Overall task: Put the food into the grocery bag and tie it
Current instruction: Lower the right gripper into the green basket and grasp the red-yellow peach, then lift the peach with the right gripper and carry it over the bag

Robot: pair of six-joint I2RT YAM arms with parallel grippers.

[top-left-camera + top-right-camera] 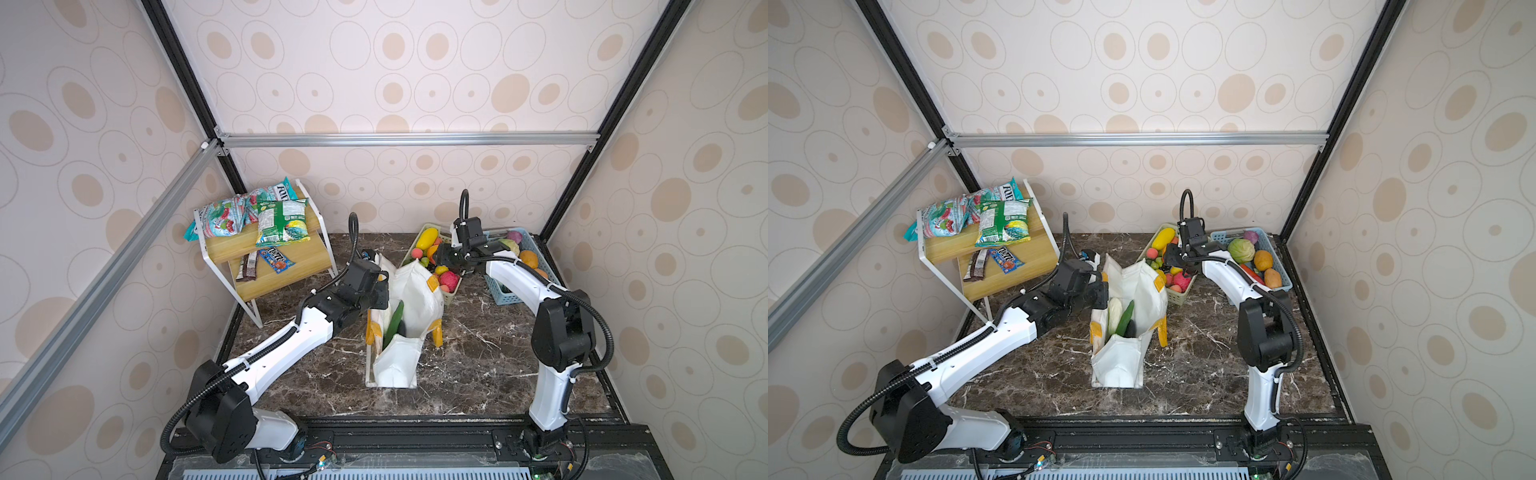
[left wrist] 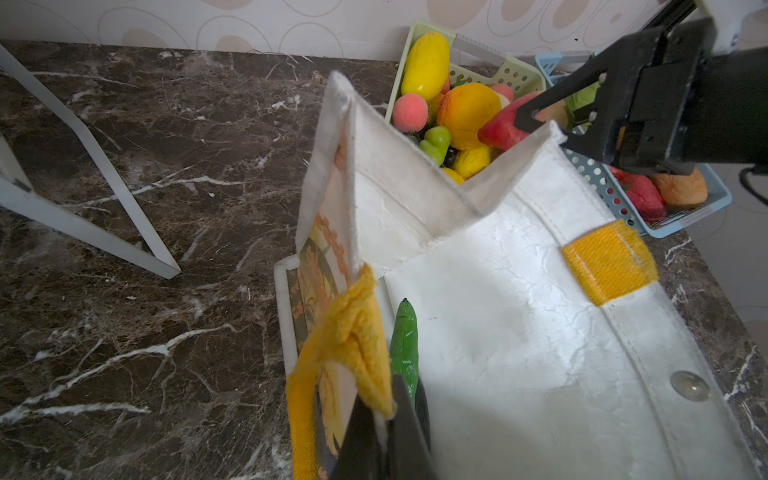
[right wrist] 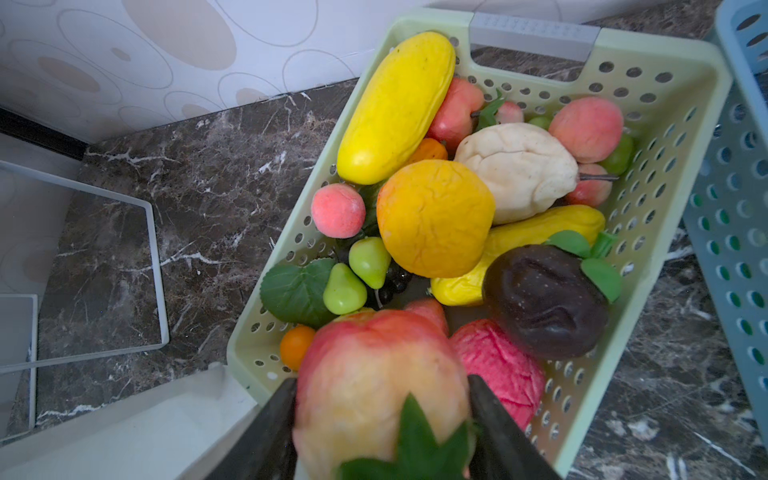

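The grocery bag (image 1: 397, 365) stands open mid-table, its long axis running near to far. Inside, the cucumber (image 1: 394, 322) leans with its tip pointing far and right. The pale vegetable (image 1: 1115, 314) beside it shows in a top view only. The left gripper (image 2: 382, 419) is clenched on the bag's yellow handle (image 2: 353, 340). The right gripper (image 3: 384, 415), jaws half spread, grasps a red-and-yellow fruit (image 3: 374, 365) over the green basket (image 3: 665, 48).

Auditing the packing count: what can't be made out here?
Both top views: the grocery bag's walls hide what lies under the cucumber.
Right wrist view: edge cuts off part of the fruit in the right pincer.
Top views: right arm covers some of the blue basket's contents.
Top views: wrist hides the left pincer's grip on the yellow handle.
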